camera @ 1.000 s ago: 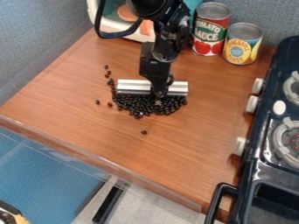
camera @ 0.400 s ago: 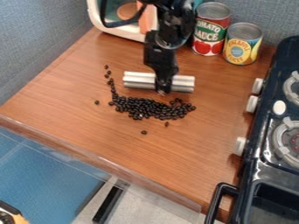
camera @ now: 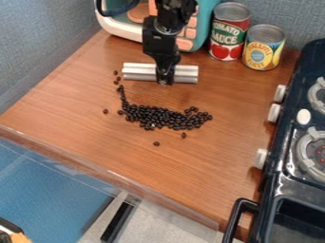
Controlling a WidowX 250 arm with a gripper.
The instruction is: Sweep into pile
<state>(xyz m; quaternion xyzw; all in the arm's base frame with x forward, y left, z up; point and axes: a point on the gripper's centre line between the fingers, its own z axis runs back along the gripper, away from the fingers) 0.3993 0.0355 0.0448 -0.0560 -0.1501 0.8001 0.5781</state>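
Observation:
The black gripper (camera: 165, 81) hangs over the upper middle of the wooden counter, shut on a silver metal bar (camera: 185, 74) that sticks out to both sides of it. Below the bar, apart from it, lies a wide heap of black beans (camera: 162, 117). A thin trail of beans (camera: 123, 97) runs from the heap's left end up toward the bar's left end. A lone bean (camera: 105, 111) lies left of the heap, and two more are scattered below it.
A teal and white toy appliance (camera: 204, 23) stands behind the arm. Right of it are a red tomato can (camera: 229, 32) and a yellow pineapple can (camera: 262, 47). A dark toy stove (camera: 285, 175) borders the counter (camera: 139, 161) on the right.
The gripper and bar have lifted off the beans and moved back toward the top, first slightly right, then left. Beans at the heap's right end now lie spread farther right, with one below.

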